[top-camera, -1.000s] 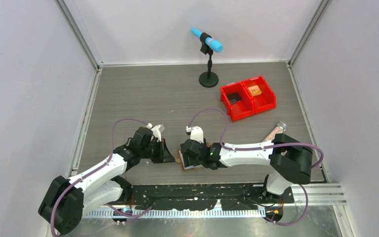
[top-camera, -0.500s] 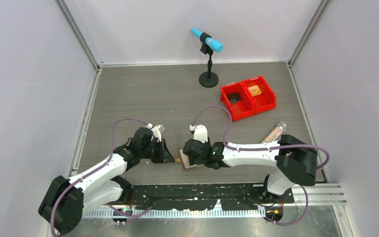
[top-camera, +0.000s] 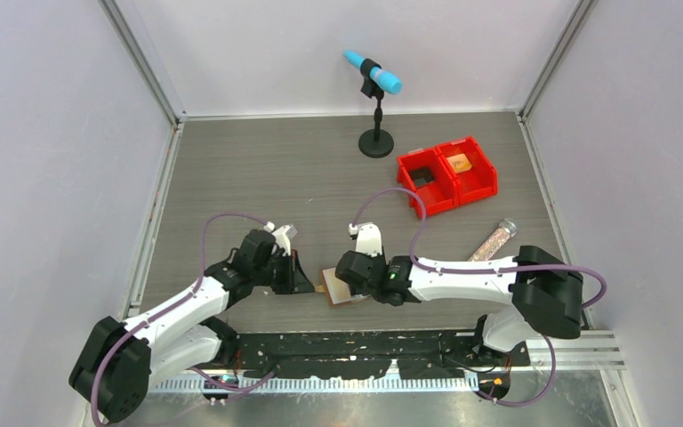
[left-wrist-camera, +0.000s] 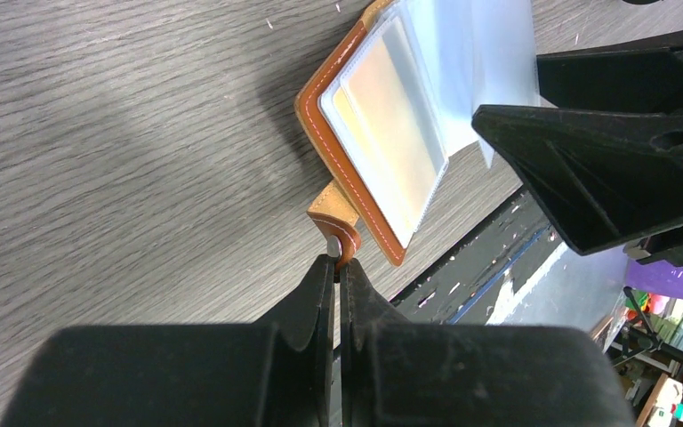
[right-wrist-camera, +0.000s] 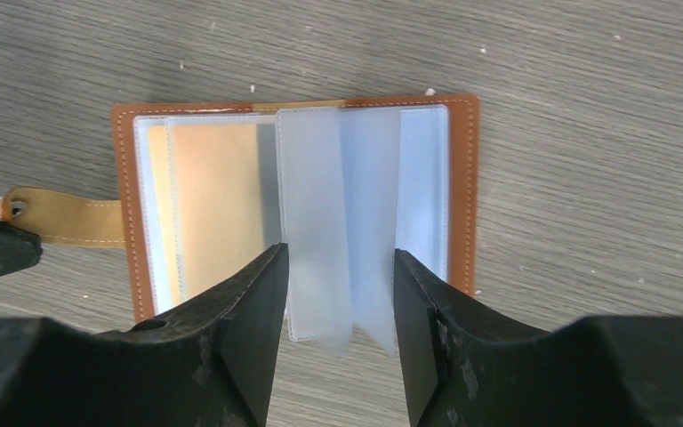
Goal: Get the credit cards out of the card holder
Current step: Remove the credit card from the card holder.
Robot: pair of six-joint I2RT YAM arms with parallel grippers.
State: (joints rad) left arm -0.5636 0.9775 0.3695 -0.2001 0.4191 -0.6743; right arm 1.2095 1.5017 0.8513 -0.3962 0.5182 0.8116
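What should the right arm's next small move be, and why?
Probably close the right gripper on the clear sleeves standing up between its fingers. A gap shows on each side, so nothing is gripped yet. The card holder lies open on the table, and the left gripper pinches its tab, which should steady it.

Left gripper (left-wrist-camera: 339, 263) tight on card holder (left-wrist-camera: 389, 133) tab (left-wrist-camera: 333, 213)
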